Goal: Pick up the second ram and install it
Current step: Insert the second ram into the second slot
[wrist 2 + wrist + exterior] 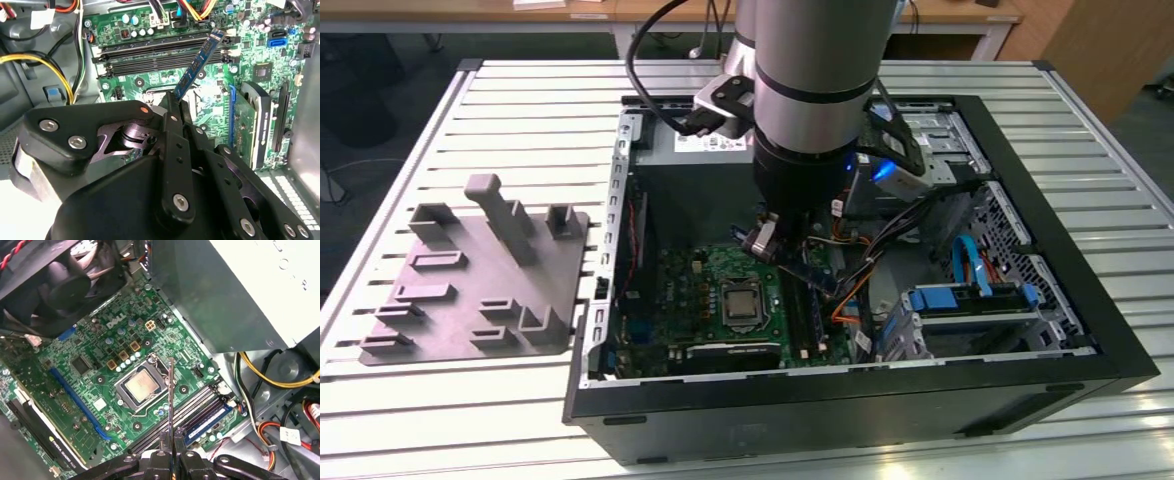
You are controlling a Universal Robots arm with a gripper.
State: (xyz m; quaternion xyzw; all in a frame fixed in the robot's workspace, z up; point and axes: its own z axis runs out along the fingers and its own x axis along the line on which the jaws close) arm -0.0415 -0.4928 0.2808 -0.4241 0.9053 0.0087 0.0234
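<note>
We see the arm (807,80) reaching down into the open computer case (787,420), which sits on the slatted surface (494,100). The hand (774,245) is closed on the second ram (811,275), pinching one end. The strip sticks out past the fingertips, tilted, and hangs in the air above the motherboard (707,285), toward the board's side on the exterior view's right.

In the second wrist view the hand (176,102) grips the second ram (197,62) between its black fingers (172,130). The strip's free end points at the memory slots (160,52), and we cannot tell if it touches them.

In the first wrist view the second ram (171,400) shows edge-on as a thin line rising out of the hand (172,452). It crosses between the CPU socket (140,387) and the memory slots (190,412) and is not seated. A blue strip (207,422) lies in the slot farthest from the socket.

A grey fixture plate (467,300) lies on the surface, at the exterior view's left of the case.
</note>
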